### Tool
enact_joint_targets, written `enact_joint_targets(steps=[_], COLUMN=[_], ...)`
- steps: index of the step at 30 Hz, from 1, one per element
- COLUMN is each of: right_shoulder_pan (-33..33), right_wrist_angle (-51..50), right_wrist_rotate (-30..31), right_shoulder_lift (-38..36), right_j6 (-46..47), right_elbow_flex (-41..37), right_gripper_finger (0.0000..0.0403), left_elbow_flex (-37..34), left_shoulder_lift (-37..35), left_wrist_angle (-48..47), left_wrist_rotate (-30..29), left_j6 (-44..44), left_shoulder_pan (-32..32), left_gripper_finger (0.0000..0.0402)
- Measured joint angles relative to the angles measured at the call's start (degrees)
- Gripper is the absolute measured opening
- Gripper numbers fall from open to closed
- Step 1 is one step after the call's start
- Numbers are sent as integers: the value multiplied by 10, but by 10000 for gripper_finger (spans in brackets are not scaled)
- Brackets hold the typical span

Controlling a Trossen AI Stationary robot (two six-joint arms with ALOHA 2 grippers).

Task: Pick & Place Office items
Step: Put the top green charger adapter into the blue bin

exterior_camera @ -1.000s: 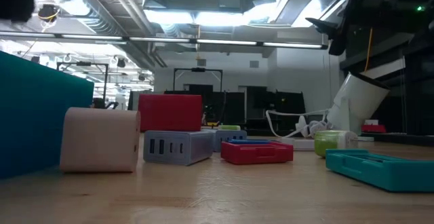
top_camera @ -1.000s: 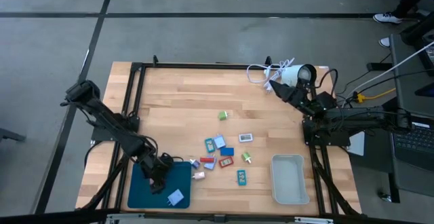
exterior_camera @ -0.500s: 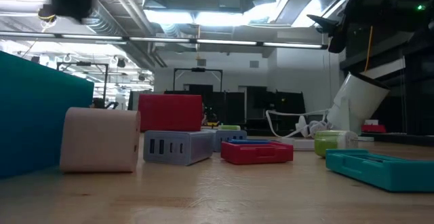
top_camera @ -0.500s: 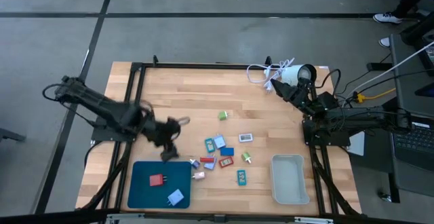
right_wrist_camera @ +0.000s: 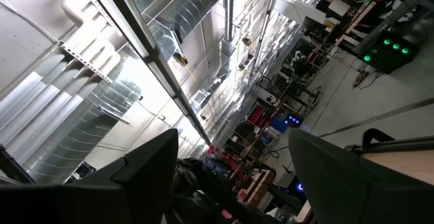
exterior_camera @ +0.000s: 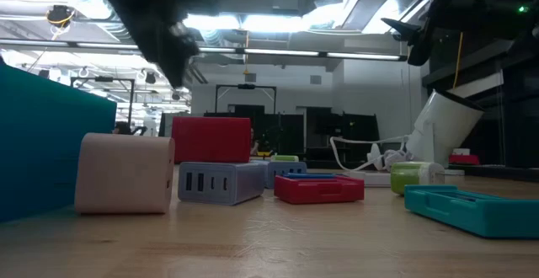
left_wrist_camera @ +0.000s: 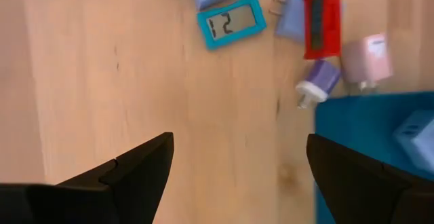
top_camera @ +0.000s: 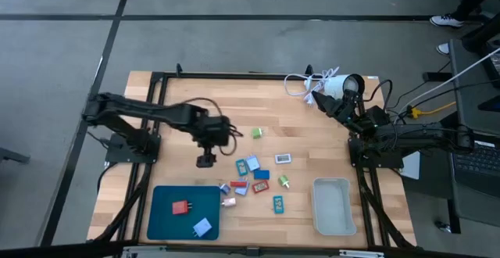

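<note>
The office items [top_camera: 254,177] are seen scattered in a loose cluster on the wooden table [top_camera: 203,94], mid-table, between the blue tray [top_camera: 168,211] and the white bin [top_camera: 332,206]. A red piece [top_camera: 180,206] and a pale blue piece [top_camera: 203,227] are already lying in the tray. One green piece [top_camera: 256,134] is set apart, farther back.

The left gripper [top_camera: 205,160] is held above bare wood just left of the cluster, jaws spread wide, nothing between them. In the left wrist view a teal clock-like piece [left_wrist_camera: 231,21], a red flat piece [left_wrist_camera: 321,18], a pink plug block [left_wrist_camera: 367,56] and a small lilac plug [left_wrist_camera: 317,88] are shown just ahead of the open fingers [left_wrist_camera: 139,166]. The right gripper [top_camera: 319,99] is parked at the back right by the white lamp [top_camera: 341,85], pointed upward, jaws wide and empty.

The pieces are judged light, rigid plastic, not fragile, but smooth and likely to skate on the wood if nudged. Flat ones are best taken across the short width, edge to edge, with fingertips brought right down to the surface. Plug blocks are best gripped on the flat sides, away from the prongs. Crowded pieces are touching each other, so outer ones are judged easier to take first.
</note>
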Motion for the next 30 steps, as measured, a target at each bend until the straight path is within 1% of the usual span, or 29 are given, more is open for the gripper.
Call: enact_joint_targets(steps=[5, 9, 11, 13, 17, 20, 24, 27, 30], right_shoulder_pan=[0, 0, 0, 0, 0, 0, 0, 0, 0], right_wrist_angle=[0, -1, -3, -4, -4, -3, -4, -4, -4], right_wrist_rotate=[0, 0, 0, 0, 0, 2, 2, 2, 2], right_shoulder_lift=[0, 0, 0, 0, 0, 0, 0, 0, 0], right_j6=[0, 0, 0, 2, 2, 2, 2, 2, 2], right_elbow_flex=[0, 0, 0, 0, 0, 0, 0, 0, 0], right_gripper_finger=[284, 284, 284, 284, 284, 284, 284, 284, 284], left_elbow_flex=[40, 79, 96, 112, 133, 148, 175, 188, 196], left_shoulder_lift=[81, 123, 138, 154, 188, 220, 265, 291, 302], left_wrist_angle=[6, 25, 42, 72, 125, 129, 137, 171, 206], left_wrist_rotate=[-16, -31, -48, -54, -74, -101, -83, -77, -77], left_j6=[43, 59, 65, 64, 25, 23, 21, 15, 15], left_shoulder_pan=[2, 29, 45, 65, 107, 127, 136, 139, 135], left_gripper_finger=[331, 331, 331, 331, 331, 331, 331, 331, 331])
